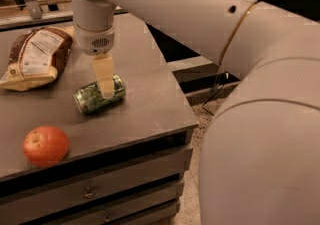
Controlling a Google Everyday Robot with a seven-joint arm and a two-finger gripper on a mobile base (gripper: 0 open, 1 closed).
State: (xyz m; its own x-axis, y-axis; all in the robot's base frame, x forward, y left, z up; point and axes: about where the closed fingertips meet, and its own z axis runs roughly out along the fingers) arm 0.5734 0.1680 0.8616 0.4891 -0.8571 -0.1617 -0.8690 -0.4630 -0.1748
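Observation:
A green can (90, 100) lies on its side on the grey tabletop (150, 99), near the middle. My gripper (106, 90) comes down from above, hanging under the white wrist (94, 34), and its tan tip overlaps the can's right half. It is open and does not grip the can. A bag of brown bread (35, 59) lies at the left, behind the can. An orange-red apple (45, 145) sits near the front left edge.
My big white arm (260, 94) fills the right side of the view. Drawers (90, 191) run under the tabletop's front edge. Wooden shelving and a metal rail (30, 11) stand behind the table. Floor shows to the right of the table.

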